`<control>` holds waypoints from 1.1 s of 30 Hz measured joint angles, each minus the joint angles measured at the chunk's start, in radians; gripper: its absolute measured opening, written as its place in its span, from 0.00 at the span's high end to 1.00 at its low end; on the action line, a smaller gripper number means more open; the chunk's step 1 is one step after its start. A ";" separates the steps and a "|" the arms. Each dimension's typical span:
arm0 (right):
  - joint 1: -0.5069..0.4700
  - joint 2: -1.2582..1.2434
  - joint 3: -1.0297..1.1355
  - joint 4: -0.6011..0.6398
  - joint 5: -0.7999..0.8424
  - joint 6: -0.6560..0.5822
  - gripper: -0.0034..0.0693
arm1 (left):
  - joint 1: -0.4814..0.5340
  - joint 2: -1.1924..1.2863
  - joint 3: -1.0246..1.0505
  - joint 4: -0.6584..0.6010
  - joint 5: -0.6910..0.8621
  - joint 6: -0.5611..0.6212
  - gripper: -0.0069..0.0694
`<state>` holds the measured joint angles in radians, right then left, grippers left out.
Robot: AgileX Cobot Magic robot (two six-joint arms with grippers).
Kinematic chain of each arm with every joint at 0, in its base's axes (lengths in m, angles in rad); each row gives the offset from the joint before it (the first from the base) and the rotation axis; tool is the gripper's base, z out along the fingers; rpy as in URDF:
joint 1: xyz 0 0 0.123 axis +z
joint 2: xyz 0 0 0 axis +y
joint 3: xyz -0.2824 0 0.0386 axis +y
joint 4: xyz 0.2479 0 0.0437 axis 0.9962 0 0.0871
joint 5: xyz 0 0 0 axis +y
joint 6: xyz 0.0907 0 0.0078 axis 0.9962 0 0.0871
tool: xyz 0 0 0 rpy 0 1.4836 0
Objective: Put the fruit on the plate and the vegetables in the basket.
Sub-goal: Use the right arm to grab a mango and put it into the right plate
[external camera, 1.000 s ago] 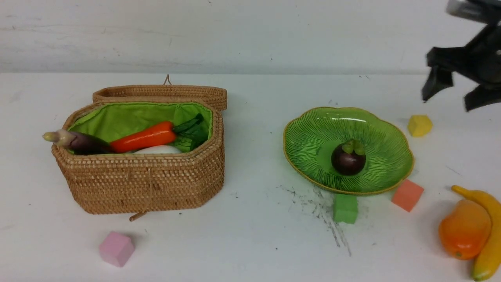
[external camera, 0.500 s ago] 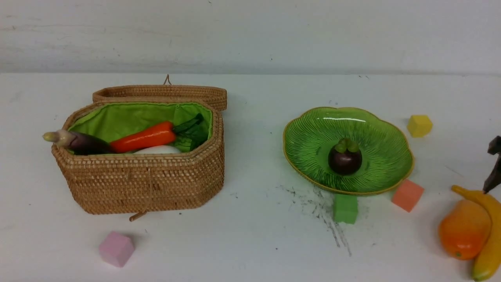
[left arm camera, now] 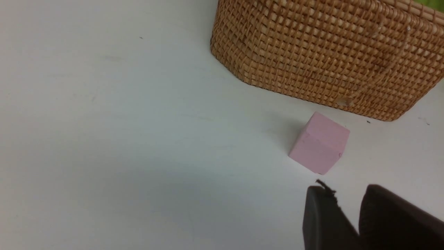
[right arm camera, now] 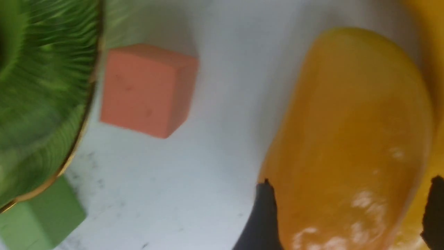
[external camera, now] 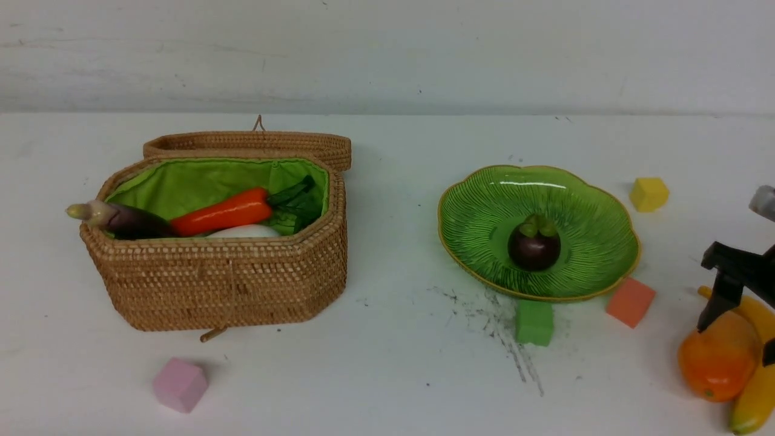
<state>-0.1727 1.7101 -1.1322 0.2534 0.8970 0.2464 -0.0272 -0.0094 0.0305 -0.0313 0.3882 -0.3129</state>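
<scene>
The wicker basket (external camera: 224, 284) (left arm camera: 329, 52) stands open at the left. It holds an eggplant (external camera: 121, 221), a carrot (external camera: 224, 212), a white radish (external camera: 242, 232) and leafy greens (external camera: 296, 203). A mangosteen (external camera: 534, 245) rests in the middle of the green plate (external camera: 581, 206) (right arm camera: 41, 86). At the near right, the mango (external camera: 717, 357) (right arm camera: 347, 121) lies against the banana (external camera: 754, 393) (right arm camera: 430, 21). My right gripper (external camera: 742, 330) (right arm camera: 350, 182) is open, one finger on each side of the mango. My left gripper (left arm camera: 347, 191) hovers near the pink cube, its jaws slightly apart and empty.
A pink cube (external camera: 180, 384) (left arm camera: 319, 143) lies in front of the basket. A green cube (external camera: 534, 322) (right arm camera: 38, 215) and an orange cube (external camera: 629, 301) (right arm camera: 147, 88) sit by the plate's near rim. A yellow cube (external camera: 649, 194) is behind the plate's right side. The basket lid (external camera: 248, 145) hangs back.
My right gripper has come down from the upper right to straddle the mango. The mangosteen has settled slightly left in the plate.
</scene>
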 joint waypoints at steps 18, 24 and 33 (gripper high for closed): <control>0.006 0.067 0.000 0.037 -0.080 -0.060 0.20 | 0.000 0.000 0.000 0.000 0.000 0.000 0.69; 0.006 0.070 0.000 0.131 -0.072 -0.150 0.21 | 0.000 0.000 0.000 0.000 0.000 0.000 0.69; 0.007 0.062 0.000 0.151 -0.069 -0.161 0.27 | 0.000 0.000 0.000 0.000 0.000 0.000 0.68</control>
<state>-0.1652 1.7725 -1.1322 0.4043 0.8276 0.0855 -0.0272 -0.0094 0.0305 -0.0313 0.3882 -0.3129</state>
